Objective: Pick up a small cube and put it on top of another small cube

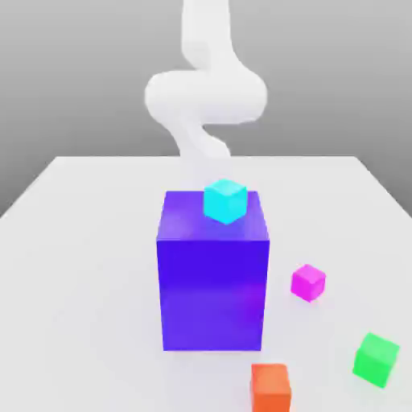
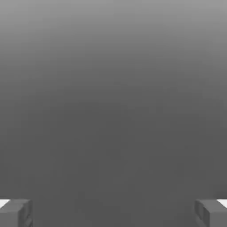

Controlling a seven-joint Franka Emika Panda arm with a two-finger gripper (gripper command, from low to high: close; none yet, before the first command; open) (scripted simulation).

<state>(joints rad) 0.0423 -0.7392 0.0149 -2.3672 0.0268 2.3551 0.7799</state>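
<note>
The small cube (image 1: 308, 282), glossy magenta-pink, sits on the white table to the exterior view's right of a big purple-blue block (image 1: 212, 282). A small cyan cube (image 1: 224, 200) rests on top of that block. In the hand view my gripper (image 2: 113, 213) is open, its two grey fingertips (image 2: 15, 213) far apart at the picture's corners, with nothing between them and only plain grey background ahead. My white arm (image 1: 205, 96) rises behind the big block, well away from the small cube.
A small green cube (image 1: 376, 359) and a small orange cube (image 1: 270, 387) lie near the table's front edge on the exterior view's right. The white table (image 1: 80, 265) stretches wide on the left of the block.
</note>
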